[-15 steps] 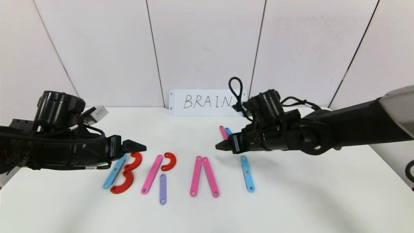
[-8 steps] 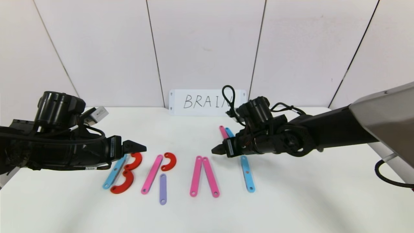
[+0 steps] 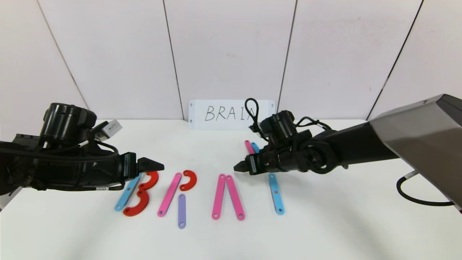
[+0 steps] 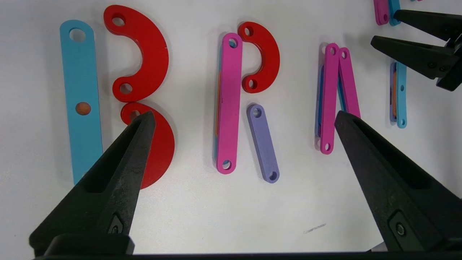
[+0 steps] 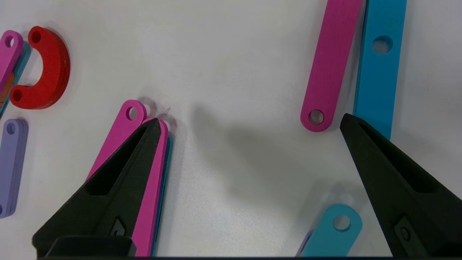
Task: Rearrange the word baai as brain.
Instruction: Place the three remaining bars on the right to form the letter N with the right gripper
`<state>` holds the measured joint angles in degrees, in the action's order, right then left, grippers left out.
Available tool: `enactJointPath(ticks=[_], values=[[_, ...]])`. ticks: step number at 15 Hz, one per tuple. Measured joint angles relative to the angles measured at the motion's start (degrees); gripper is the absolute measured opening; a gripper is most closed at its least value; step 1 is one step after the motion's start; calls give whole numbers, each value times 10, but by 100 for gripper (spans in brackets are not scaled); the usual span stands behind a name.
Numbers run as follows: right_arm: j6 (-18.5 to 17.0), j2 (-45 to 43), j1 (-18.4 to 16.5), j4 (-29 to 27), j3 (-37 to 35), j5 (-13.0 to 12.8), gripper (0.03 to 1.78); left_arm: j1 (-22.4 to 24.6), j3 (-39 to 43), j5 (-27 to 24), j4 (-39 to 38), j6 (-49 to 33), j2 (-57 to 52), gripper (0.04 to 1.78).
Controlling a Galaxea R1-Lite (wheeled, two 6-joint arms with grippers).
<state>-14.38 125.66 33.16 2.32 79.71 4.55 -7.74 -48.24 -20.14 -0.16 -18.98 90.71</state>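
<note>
Head view shows the left gripper (image 3: 153, 165) hovering at about nine o'clock of the white table (image 3: 325, 224), its tip above the B; the left wrist view shows its jaws spread wide and holding nothing. Under and just beside it lies the B: a blue bar (image 3: 127, 192) tilted toward one o'clock, with two red arcs (image 3: 142, 193) stacked against its right edge, the upper arc touching the lower. Next comes the R: a pink bar (image 3: 169, 194), also leaning toward one o'clock, a red arc (image 3: 189, 180) at its top right, and a short purple bar (image 3: 182, 211) lying near its lower right, apart from the arc. Right of that, two pink bars (image 3: 227, 196) meet at their twelve o'clock ends and splay toward six, an A with no crossbar. Further right a single blue bar (image 3: 276, 194) runs roughly from twelve to six as the I. The right gripper (image 3: 240, 167) hangs above the table between the tops of the A and the I, pointing toward nine o'clock; the right wrist view shows its jaws wide apart and empty, one finger over the A's top. Behind it, toward twelve o'clock, a spare pink bar (image 3: 249, 147) and a spare blue bar (image 3: 255, 146) lie side by side, touching. At the table's far edge a card (image 3: 216, 114) reading BRAIN leans on the wall, its last letter hidden by the right arm's cable.
</note>
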Motion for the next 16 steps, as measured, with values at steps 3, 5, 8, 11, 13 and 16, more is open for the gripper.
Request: enactJointPath(ticks=[3,5,8,11,13,16], values=[[0,11,-3,0,11,-5,174,0,1,0,0,0,0,174],[0,17,-6,0,18,-5,174,0,2,0,0,0,0,174],[0,27,-8,-1,30,-14,174,0,2,0,0,0,-1,174],[1,39,-8,-1,47,-31,174,0,2,-1,0,0,-1,174],[7,48,-8,0,57,-48,174,0,2,-1,0,0,-1,174],[11,62,-7,3,70,-79,174,0,3,-1,0,0,-2,174]])
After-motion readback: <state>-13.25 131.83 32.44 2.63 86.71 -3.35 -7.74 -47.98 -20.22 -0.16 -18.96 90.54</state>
